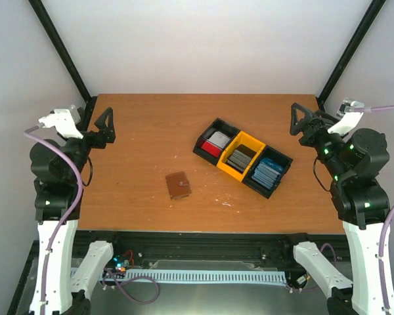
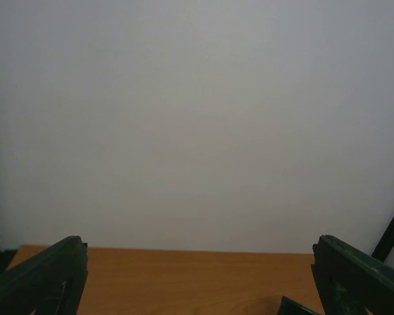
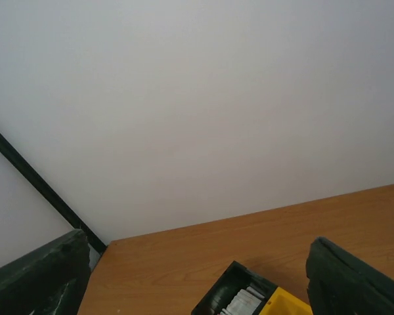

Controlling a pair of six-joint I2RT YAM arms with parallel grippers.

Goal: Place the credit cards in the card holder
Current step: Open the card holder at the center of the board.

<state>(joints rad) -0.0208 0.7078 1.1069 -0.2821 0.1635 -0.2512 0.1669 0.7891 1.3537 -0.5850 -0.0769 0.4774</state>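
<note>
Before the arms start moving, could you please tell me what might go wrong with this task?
1. The card holder lies closed on the table; prying it open could slide it.
2. The credit cards sit packed in stacks inside the tray; a pinch may lift several or snag a wall.
3. Neither wrist view shows the card holder, so the approach starts blind.

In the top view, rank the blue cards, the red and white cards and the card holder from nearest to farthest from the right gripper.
From the right gripper:
1. Blue cards, right compartment.
2. Red and white cards, left compartment.
3. Card holder, left of the tray.
</note>
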